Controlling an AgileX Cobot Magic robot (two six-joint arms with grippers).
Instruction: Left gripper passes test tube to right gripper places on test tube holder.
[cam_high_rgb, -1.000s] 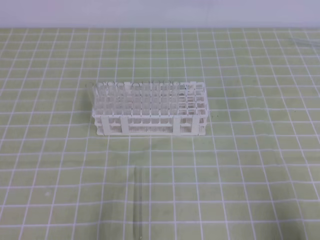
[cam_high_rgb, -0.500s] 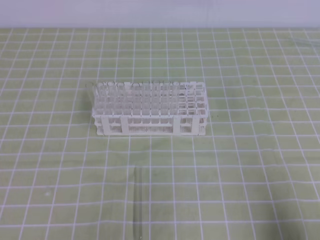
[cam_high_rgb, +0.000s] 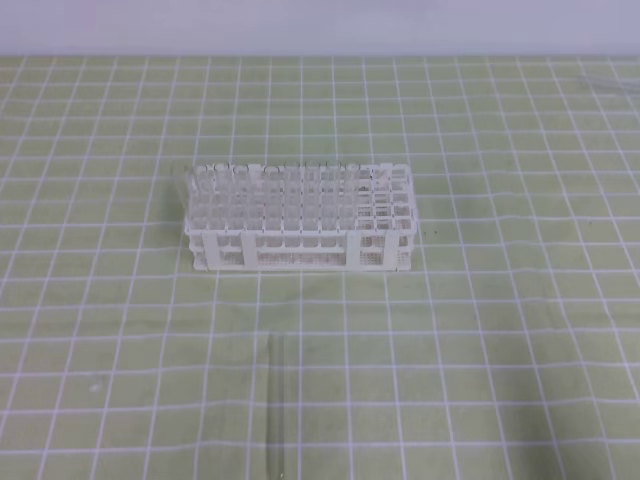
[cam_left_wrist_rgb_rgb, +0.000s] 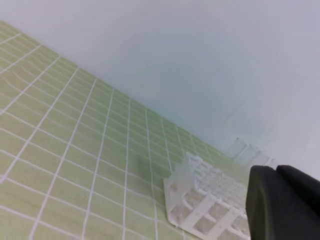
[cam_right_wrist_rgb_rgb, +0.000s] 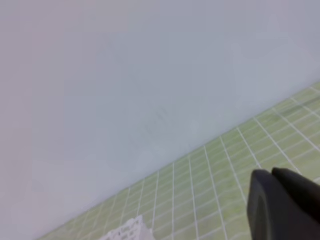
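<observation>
From above, the test tube holder (cam_high_rgb: 298, 218) stands in the middle of the green-gridded table (cam_high_rgb: 520, 330), many clear tubes upright in its holes. The test tube (cam_high_rgb: 277, 405) lies flat near the table's front edge, well apart from the holder, and neither hand is in sight here. Left wrist view: the left hand (cam_left_wrist_rgb_rgb: 283, 202) is closed and empty, the holder (cam_left_wrist_rgb_rgb: 210, 200) just beyond it. Right wrist view: the right hand (cam_right_wrist_rgb_rgb: 283, 204) is also closed, holding nothing, over the table.
</observation>
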